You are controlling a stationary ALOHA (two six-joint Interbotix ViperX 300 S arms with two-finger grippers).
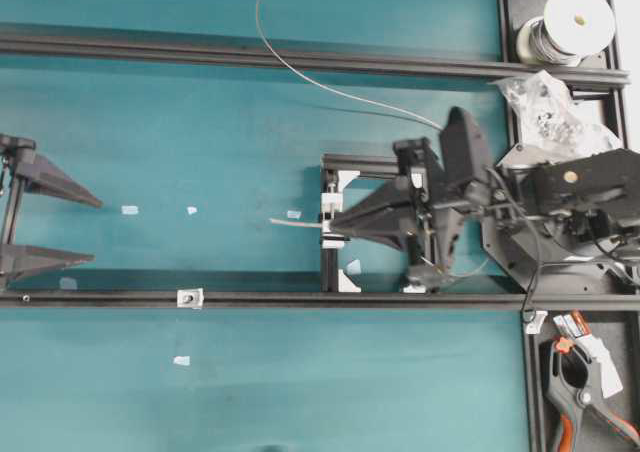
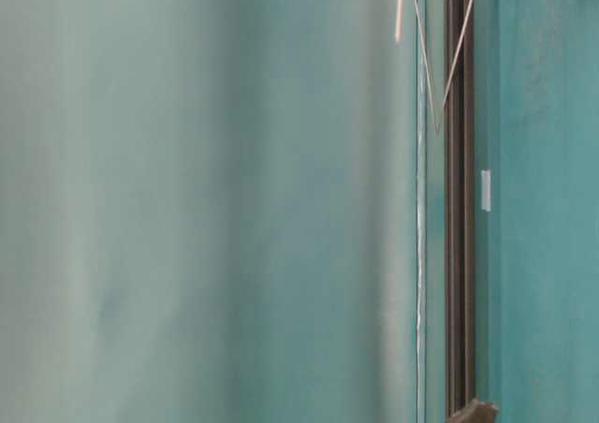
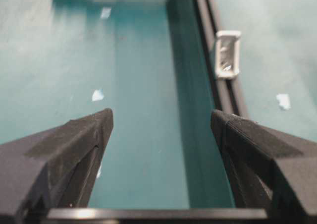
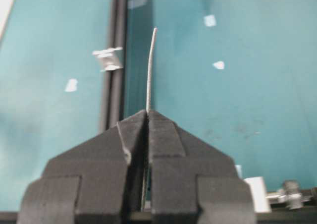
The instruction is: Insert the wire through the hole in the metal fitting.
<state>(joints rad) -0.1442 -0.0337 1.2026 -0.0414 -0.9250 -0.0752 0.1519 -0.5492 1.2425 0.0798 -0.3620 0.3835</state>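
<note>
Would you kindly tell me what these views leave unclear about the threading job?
- The hole: too small in overhead view, blurred in left wrist view of the metal fitting.
- The wire: gripped stretch hidden inside the shut right end effector.
- Table-level view: blurred, showing neither end effector.

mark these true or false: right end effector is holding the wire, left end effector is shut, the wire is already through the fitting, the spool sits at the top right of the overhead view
1. The right end effector is shut on the wire. True.
2. The left end effector is shut. False: its fingers stand wide apart, holding nothing.
3. The wire is already through the metal fitting. False: the wire's tip ends apart from the fitting, which sits on the black rail.
4. The spool sits at the top right of the overhead view. True.
</note>
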